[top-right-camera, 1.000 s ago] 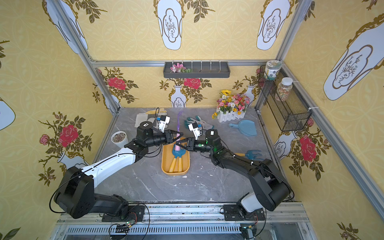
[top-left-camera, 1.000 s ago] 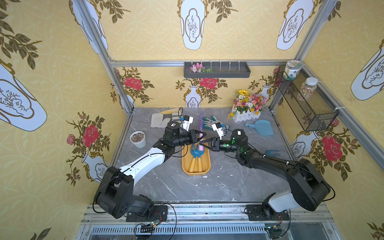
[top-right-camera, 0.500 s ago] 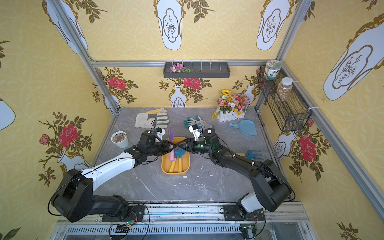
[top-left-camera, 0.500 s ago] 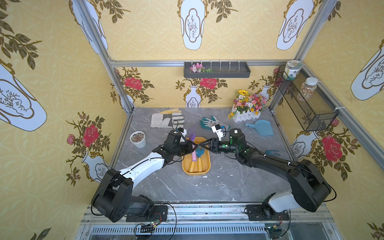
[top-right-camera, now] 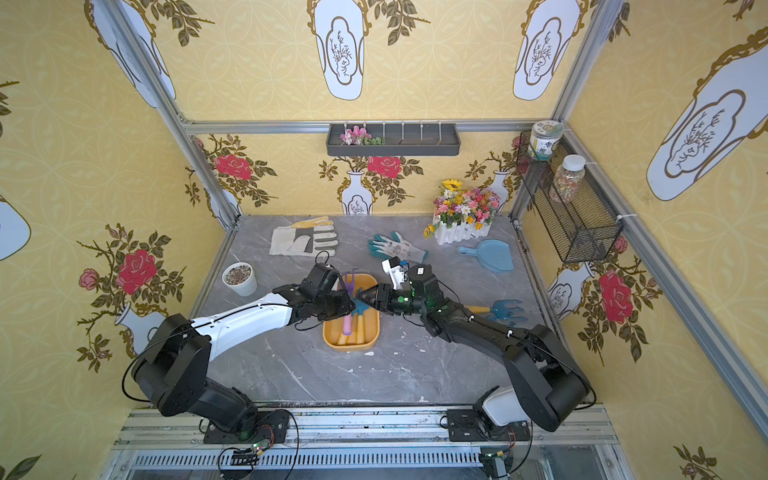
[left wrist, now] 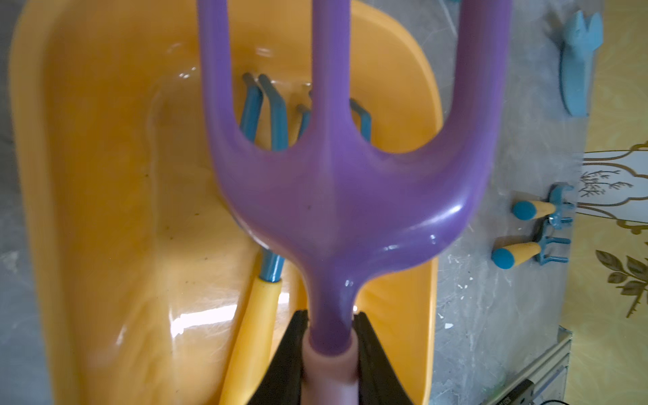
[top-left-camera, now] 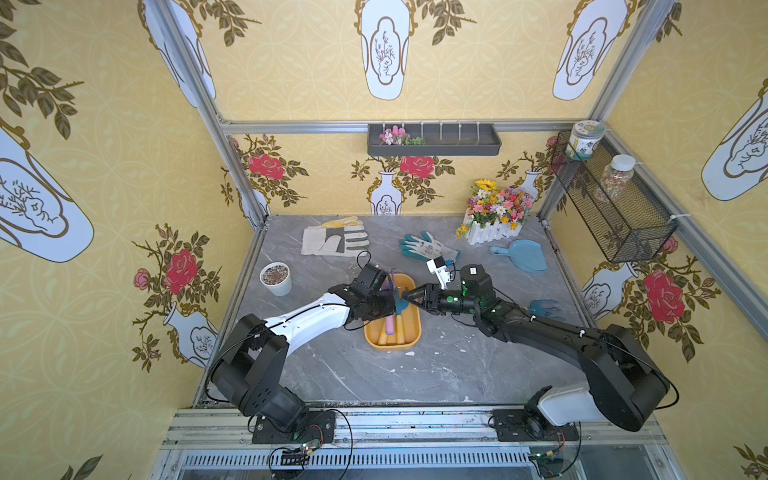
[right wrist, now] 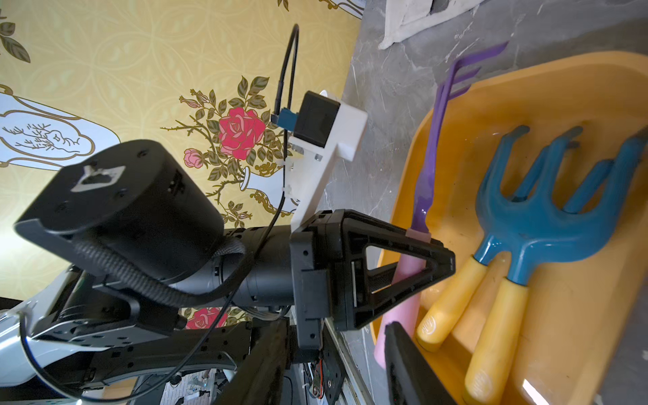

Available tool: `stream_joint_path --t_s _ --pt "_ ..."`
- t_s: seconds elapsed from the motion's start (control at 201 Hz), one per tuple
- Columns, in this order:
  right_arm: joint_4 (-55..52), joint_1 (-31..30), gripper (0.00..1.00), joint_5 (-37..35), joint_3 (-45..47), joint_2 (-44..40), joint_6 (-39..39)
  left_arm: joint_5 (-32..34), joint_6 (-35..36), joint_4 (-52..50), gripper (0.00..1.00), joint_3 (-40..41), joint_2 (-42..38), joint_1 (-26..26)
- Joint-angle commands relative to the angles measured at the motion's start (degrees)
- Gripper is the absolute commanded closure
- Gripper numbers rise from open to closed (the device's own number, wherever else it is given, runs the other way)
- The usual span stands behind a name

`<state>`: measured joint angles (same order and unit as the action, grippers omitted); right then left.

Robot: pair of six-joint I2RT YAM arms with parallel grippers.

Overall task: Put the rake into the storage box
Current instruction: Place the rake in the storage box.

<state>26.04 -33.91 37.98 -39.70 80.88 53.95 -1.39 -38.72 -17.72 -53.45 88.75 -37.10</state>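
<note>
Left pincer [left wrist: 331, 328] clamping purple rake [left wrist: 336, 210], grey marble tabletop [top-left-camera: 374, 374], yellow walls [top-left-camera: 291, 62]

Bright daylight, glare on storage box [left wrist: 105, 210]

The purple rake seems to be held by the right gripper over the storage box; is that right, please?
Not quite: the left gripper holds the purple rake, shut on its pink handle, as the left wrist view shows. It is over the storage box.
</note>
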Motion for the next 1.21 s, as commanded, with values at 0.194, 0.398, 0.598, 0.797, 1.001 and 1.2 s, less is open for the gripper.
stream_joint_path --t_s 0.194,0.398,0.598,0.797,1.001,1.2 --pt "-2.4 -0.3 0.50 -3.3 2.7 -4.1 -0.6 -2.2 -0.3 -2.7 1.00 -1.2 4.5 0.0" --pt "-2.0 -0.6 0.50 -4.0 3.4 -5.1 -0.2 -2.8 -0.1 -3.1 1.00 -1.6 8.0 0.0" --pt "-2.8 -0.9 0.50 -4.4 4.3 -6.2 -0.5 -1.2 -0.1 -6.1 1.00 -4.2 10.5 0.0" --pt "-3.3 -1.0 0.50 -5.2 4.5 -7.1 -0.9 -0.7 0.3 -8.9 0.83 -5.6 11.7 0.0" --pt "-2.3 -1.1 0.50 -4.8 4.9 -5.8 -0.6 -0.7 1.3 -10.1 0.49 -5.7 9.7 -0.2" --pt "-2.3 -1.2 0.50 -4.8 4.2 -4.7 -0.9 0.7 2.5 -11.3 0.43 -6.8 6.1 -0.4"
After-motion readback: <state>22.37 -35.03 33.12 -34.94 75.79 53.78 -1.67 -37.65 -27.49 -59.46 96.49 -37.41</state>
